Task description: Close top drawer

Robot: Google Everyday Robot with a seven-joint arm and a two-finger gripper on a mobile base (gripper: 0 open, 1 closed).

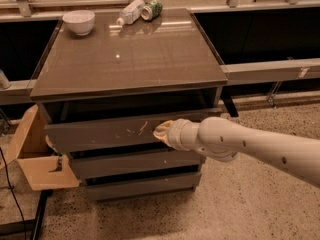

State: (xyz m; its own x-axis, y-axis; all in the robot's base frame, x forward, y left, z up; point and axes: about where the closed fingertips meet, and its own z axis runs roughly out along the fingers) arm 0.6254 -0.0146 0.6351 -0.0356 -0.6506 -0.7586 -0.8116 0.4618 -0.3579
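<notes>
The top drawer [100, 133] is a wide grey-brown panel with pale scratch marks near its middle. It stands partly open, with a dark gap between its front and the cabinet top. My gripper [161, 132] is at the end of a white arm coming in from the right. Its tip presses against the drawer front, just right of the scratches.
The cabinet top [130, 54] carries a white bowl [79, 21], a plastic bottle [129, 11] and a green can [152, 9] at the back. Two plain drawer fronts [135, 161] sit below. An open cardboard box [35, 154] stands on the floor at the left.
</notes>
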